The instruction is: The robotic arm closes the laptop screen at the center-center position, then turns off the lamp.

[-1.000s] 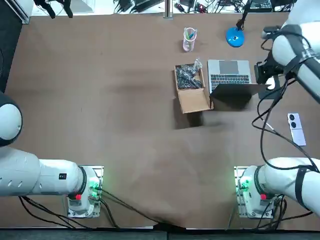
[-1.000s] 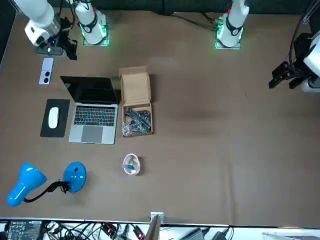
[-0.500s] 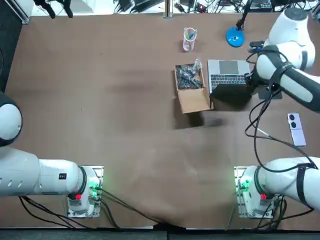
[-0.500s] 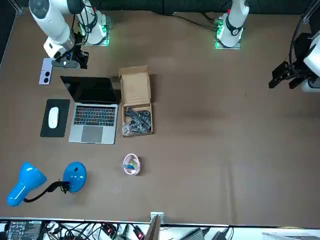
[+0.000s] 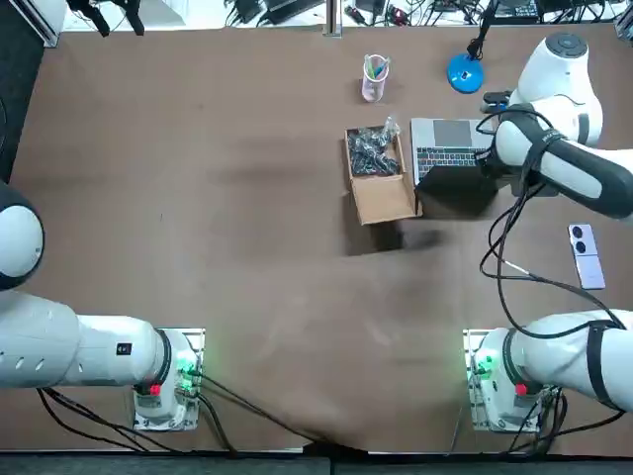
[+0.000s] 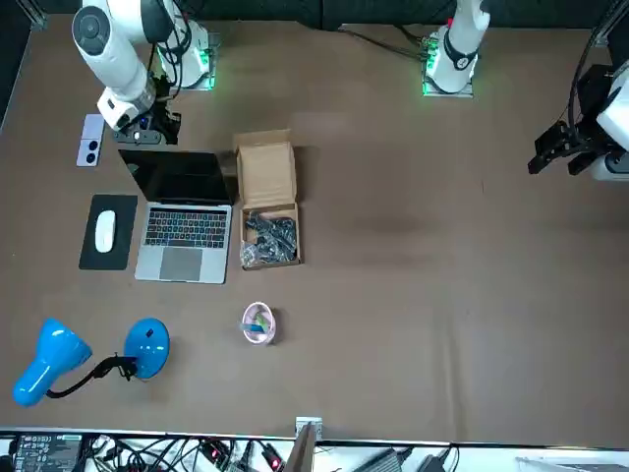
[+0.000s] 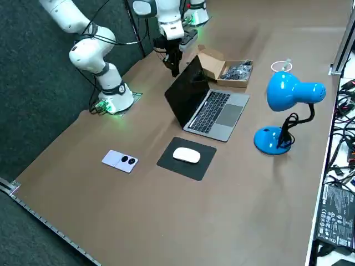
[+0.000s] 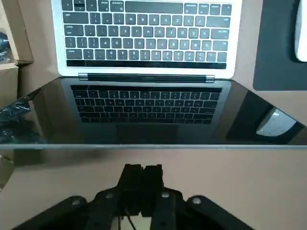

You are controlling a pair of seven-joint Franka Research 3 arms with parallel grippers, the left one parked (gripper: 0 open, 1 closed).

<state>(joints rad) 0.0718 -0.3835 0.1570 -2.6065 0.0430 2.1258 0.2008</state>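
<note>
- Right gripper, fingers pressed together, hovers just behind the lid's top edge of the open silver laptop, at its 5 o'clock in the top view.
- Open cardboard box crowds its 9 o'clock edge; blue desk lamp at 12; bare brown bench at 6.

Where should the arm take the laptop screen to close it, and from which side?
Probably the top edge of the laptop screen, at its middle, from behind, the robot's side. The screen stands open, leaning back from the keyboard, hinged at its foot; the right gripper, fingers shut, sits just behind that edge.
</note>
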